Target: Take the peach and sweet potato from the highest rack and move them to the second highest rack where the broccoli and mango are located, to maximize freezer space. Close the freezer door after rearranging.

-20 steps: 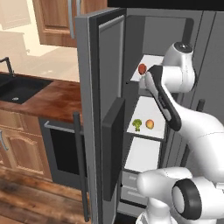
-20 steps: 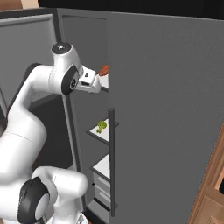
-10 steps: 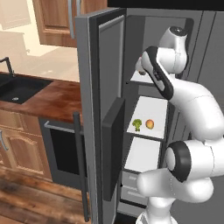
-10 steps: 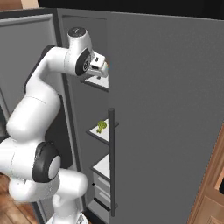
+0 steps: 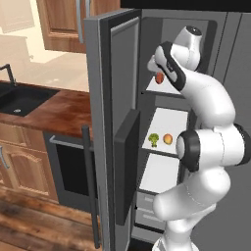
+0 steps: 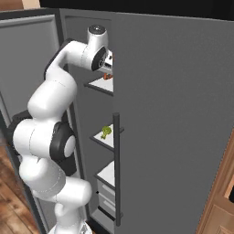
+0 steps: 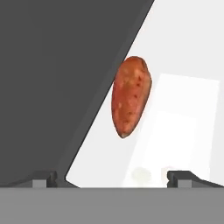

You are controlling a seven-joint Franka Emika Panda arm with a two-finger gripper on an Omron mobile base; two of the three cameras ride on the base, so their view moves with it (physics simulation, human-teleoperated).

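Note:
The reddish-brown sweet potato (image 5: 159,77) (image 6: 108,77) (image 7: 130,96) lies on the highest rack (image 5: 171,89) (image 6: 97,84), close to the freezer's dark side wall. My gripper (image 5: 154,64) (image 6: 109,62) (image 7: 112,176) hovers just above it, open, with nothing between its fingers. The potato sits ahead of the fingertips (image 7: 45,176), roughly centred between them and untouched. On the second highest rack (image 5: 172,121) (image 6: 101,140) stand the green broccoli (image 5: 153,139) (image 6: 106,132) and the orange mango (image 5: 167,139). The peach is hidden. The freezer door (image 5: 104,122) stands wide open to the left.
A lower shelf (image 5: 159,171) and drawers (image 5: 147,206) sit below the racks. The closed grey door (image 6: 173,119) with its long handle (image 6: 116,169) borders the opening on the right. A wooden counter (image 5: 59,110) with a black sink (image 5: 17,94) lies left of the open door.
The arm has swung upward and its hand has moved from beside the sweet potato to just above it on the top rack. Jaws stayed open; the food has not moved.

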